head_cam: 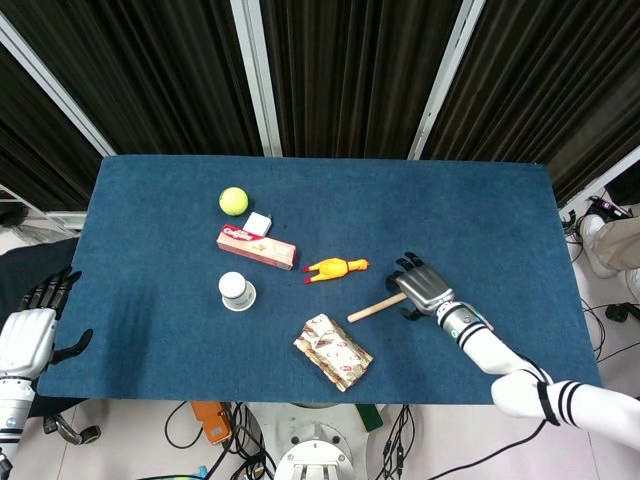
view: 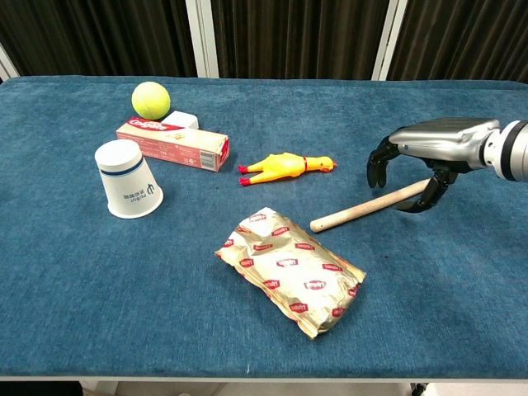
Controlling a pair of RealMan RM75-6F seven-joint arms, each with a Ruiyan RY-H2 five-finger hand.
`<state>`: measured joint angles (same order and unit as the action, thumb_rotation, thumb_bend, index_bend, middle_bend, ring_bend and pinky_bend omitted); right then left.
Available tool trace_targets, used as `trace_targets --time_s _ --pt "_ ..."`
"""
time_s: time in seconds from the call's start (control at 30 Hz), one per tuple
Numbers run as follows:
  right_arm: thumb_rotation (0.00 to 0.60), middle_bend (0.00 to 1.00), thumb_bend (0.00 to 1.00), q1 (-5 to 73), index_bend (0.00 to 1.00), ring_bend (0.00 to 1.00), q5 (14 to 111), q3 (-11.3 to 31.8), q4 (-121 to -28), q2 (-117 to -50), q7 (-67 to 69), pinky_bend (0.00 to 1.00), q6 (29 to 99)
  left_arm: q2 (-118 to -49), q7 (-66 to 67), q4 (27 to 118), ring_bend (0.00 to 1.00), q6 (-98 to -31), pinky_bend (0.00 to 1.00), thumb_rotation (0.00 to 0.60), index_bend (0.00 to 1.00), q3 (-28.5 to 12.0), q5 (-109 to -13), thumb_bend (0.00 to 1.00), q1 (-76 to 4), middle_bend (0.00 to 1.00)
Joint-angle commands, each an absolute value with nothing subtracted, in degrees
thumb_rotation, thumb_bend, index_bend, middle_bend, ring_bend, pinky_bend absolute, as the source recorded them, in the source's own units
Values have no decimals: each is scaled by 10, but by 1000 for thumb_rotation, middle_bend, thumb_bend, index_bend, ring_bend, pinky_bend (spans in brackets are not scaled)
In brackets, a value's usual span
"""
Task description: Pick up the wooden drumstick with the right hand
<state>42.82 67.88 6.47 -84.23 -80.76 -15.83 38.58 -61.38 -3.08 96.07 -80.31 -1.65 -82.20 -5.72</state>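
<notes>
The wooden drumstick [head_cam: 372,309] [view: 363,208] lies flat on the blue table [head_cam: 160,340], slanting up to the right. My right hand [head_cam: 420,285] [view: 429,144] hovers palm-down over its right end, which the hand hides. The fingers [view: 379,169] curl down on the far side of the stick and the thumb reaches down on the near side. They straddle the stick without clasping it. My left hand [head_cam: 25,335] hangs off the table's left edge, fingers apart and holding nothing.
A yellow rubber chicken [view: 285,167] lies just left of the hand. A foil packet [view: 290,268] sits in front of the stick's left end. Further left are a paper cup [view: 128,190], a toothpaste box [view: 173,144] and a tennis ball [view: 151,100].
</notes>
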Motion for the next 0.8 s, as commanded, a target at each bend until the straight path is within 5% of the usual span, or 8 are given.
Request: trace_targets --time_s 0.03,0.8 --pt "600 419 460 433 430 168 677 64 -837 -813 -157 0 386 -614 -31 961 0 -803 96 600 0 -17 -822 282 -57 0" --pt "600 435 459 426 492 190 747 32 -796 -851 -140 0 447 -613 -29 963 0 -799 96 600 0 -17 -819 281 -58 0"
